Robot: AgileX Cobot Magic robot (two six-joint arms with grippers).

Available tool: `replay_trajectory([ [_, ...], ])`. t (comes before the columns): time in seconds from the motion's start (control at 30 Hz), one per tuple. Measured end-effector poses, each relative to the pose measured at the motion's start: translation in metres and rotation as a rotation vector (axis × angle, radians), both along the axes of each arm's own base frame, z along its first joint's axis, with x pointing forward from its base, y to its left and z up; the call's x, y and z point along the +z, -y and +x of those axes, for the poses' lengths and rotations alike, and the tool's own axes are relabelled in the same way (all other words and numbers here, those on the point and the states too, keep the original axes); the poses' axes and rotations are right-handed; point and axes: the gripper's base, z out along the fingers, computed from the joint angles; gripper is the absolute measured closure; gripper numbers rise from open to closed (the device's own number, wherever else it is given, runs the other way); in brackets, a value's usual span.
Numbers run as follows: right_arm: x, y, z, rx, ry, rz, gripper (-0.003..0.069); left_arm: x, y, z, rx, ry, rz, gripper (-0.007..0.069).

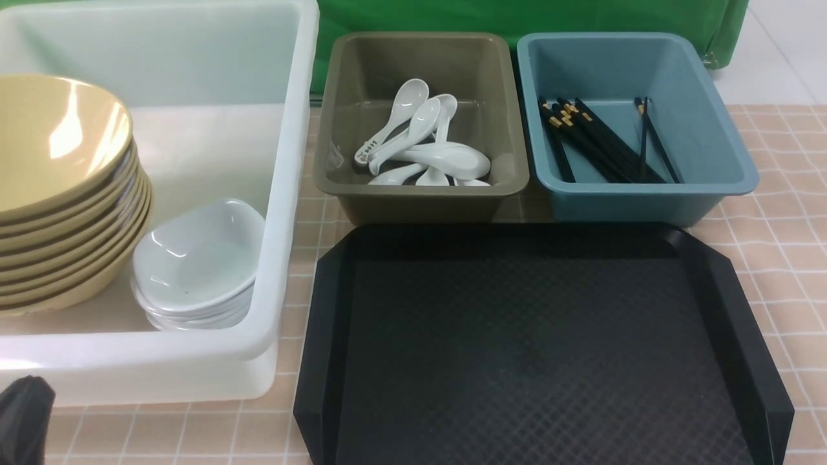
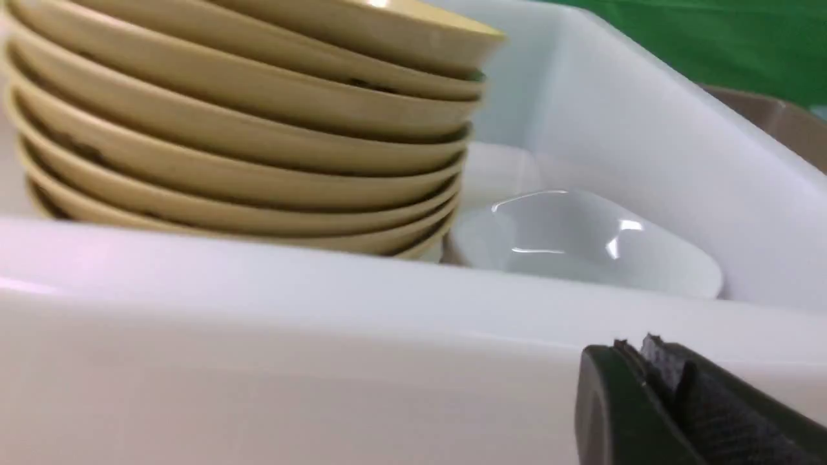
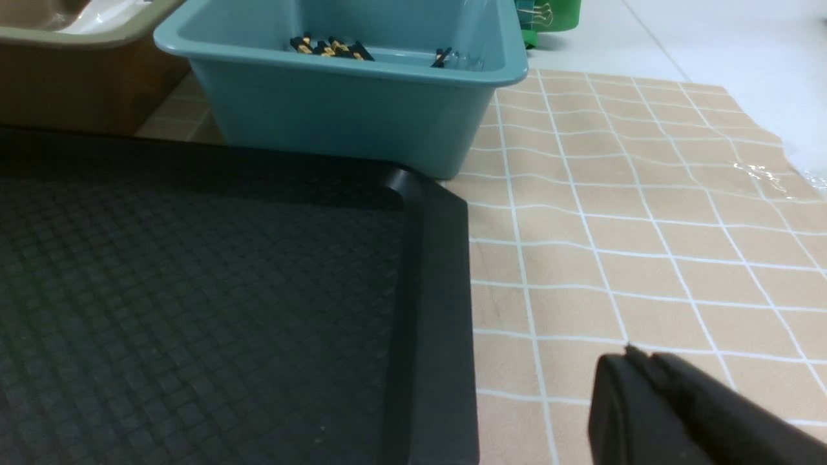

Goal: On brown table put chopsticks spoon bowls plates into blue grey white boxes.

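The white box (image 1: 287,161) at the left holds a stack of yellow plates (image 1: 58,194) and a stack of white bowls (image 1: 197,261). Several white spoons (image 1: 423,139) lie in the grey box (image 1: 420,194). Black chopsticks (image 1: 594,139) lie in the blue box (image 1: 730,168). My left gripper (image 2: 636,349) is shut with nothing in it, just outside the white box's near wall (image 2: 258,336); it shows as a dark tip (image 1: 22,413) at the front view's lower left. My right gripper (image 3: 630,355) is slightly open and empty over the tablecloth, right of the black tray (image 3: 439,290).
A black tray (image 1: 536,342) with nothing on it lies in front of the grey and blue boxes. The checked brown tablecloth (image 1: 782,239) shows to the right. A green cloth (image 1: 517,16) hangs behind the boxes.
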Motion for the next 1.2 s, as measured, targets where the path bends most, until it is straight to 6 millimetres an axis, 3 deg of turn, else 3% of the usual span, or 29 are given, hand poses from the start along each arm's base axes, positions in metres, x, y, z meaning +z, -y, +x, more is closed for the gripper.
replay_trajectory([
  [0.13,0.0000,0.0000,0.0000,0.000,0.000,0.000,0.0582,-0.0090,0.0015,-0.0017,-0.021,-0.101,0.025,0.0634],
  [0.3,-0.0001,0.0000,0.0000,0.000,-0.001,0.000,0.0577,-0.0092,0.0022,-0.0017,-0.042,-0.104,0.101,0.0634],
  [1.2,-0.0001,0.0000,0.0000,-0.002,-0.001,0.007,0.0553,-0.0093,0.0033,-0.0018,-0.062,-0.104,0.109,0.0634],
])
